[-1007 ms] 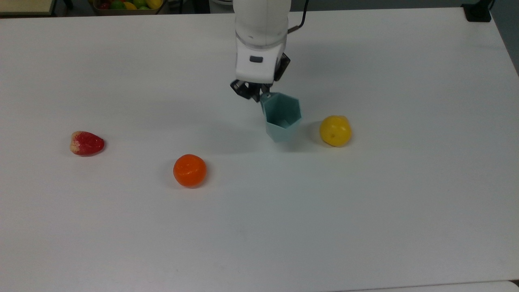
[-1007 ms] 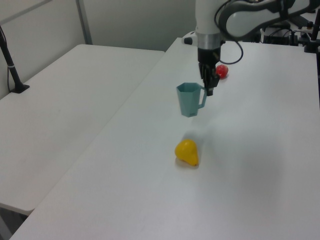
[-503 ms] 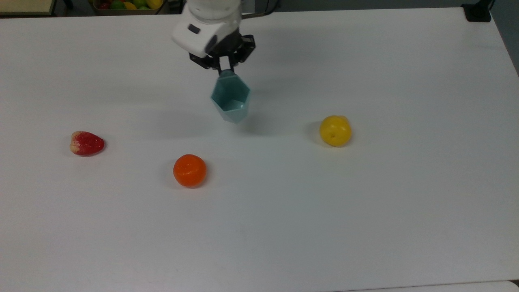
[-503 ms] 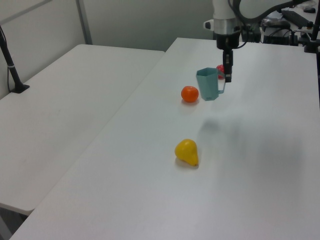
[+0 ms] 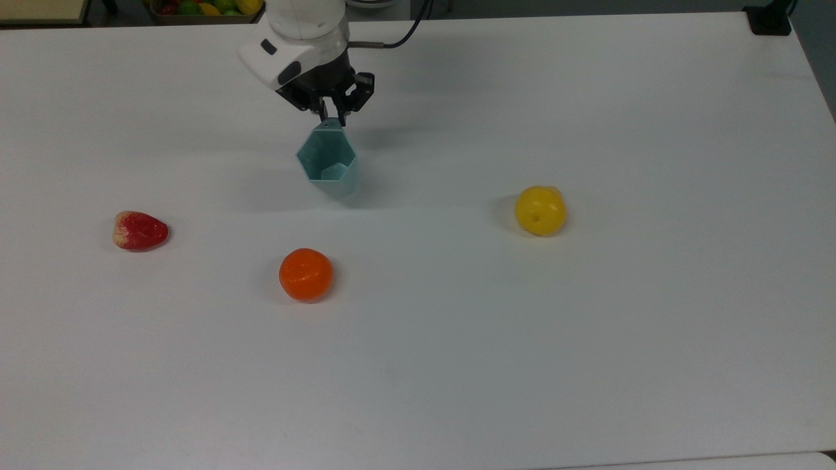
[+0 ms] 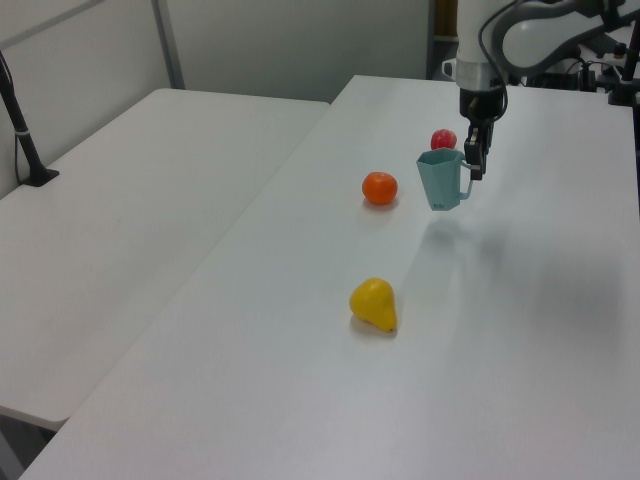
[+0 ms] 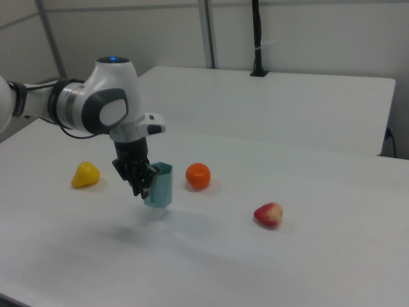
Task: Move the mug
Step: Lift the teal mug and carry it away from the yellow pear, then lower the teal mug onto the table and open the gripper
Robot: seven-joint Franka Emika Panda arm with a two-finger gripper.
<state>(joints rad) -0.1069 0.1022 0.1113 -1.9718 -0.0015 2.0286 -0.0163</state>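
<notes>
The gripper point(image 5: 331, 116) held the mug point(image 5: 328, 165) by its side handle, the jaws pinched shut on that thin tab; the mug hung clear of the counter point(image 5: 588, 326), its shadow lying apart from its base in the left view; in the top view it sat toward the far edge, left of centre, with the orange fruit point(image 5: 305, 274) nearer the camera, the red fruit point(image 5: 140, 230) off to the top view's left and the yellow fruit point(image 5: 539, 210) well apart on the top view's right.

The chief risk looked to be the grip itself; a handle pinch put the mug's weight off to one side, so the mug could swing or pivot about the jaws under any quick move, and it appeared slightly tilted in the top view; a slip there would drop it onto the counter, where its faceted sides might let it roll or tip. A second risk lay in the set-down; a tilted base would probably land on an edge and topple on release. Collision with the fruit seemed unlikely, since none lay close.
</notes>
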